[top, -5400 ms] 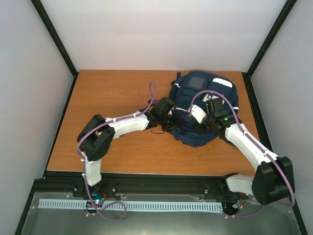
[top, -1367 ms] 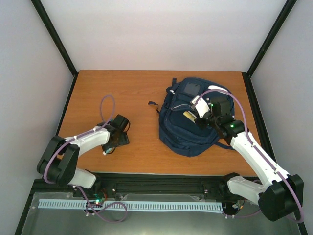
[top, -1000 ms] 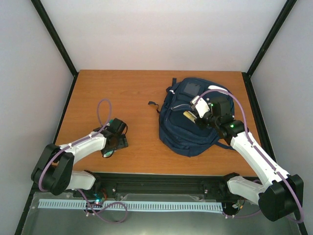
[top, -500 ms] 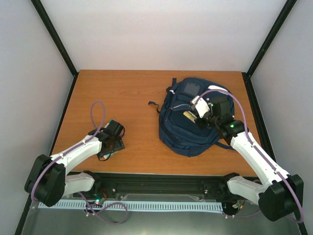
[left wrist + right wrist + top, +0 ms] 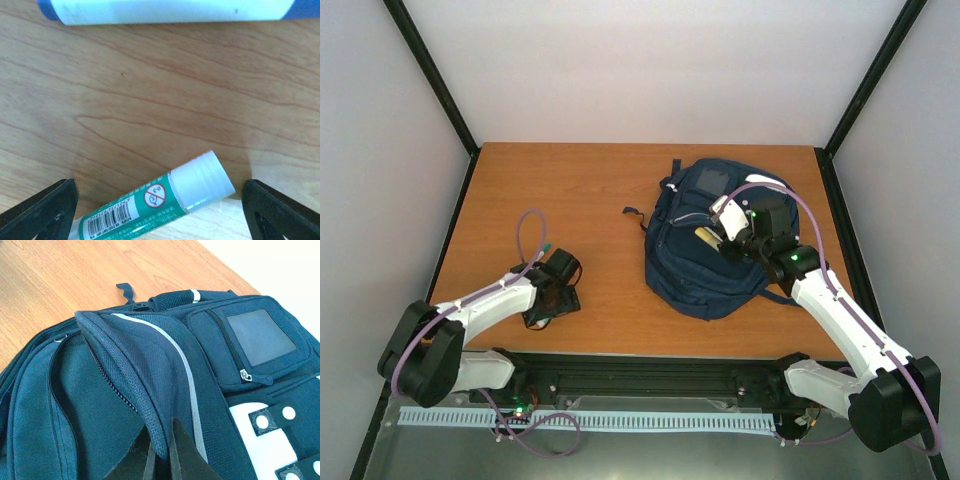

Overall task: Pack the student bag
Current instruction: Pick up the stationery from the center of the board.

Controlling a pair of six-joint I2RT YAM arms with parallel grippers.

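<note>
Pinches the raised flap of the navy backpack [image 5: 705, 265] with the right fingers [image 5: 186, 452], on the right half of the tabletop [image 5: 570, 190]. Holds the left fingers [image 5: 45, 210] spread wide around a glue stick [image 5: 165, 200] lying near-left.

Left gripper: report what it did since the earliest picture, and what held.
The left gripper left the bag and swung back to the near left; its jaws stand open over a glue stick. The right gripper stays shut on the bag's flap.
</note>
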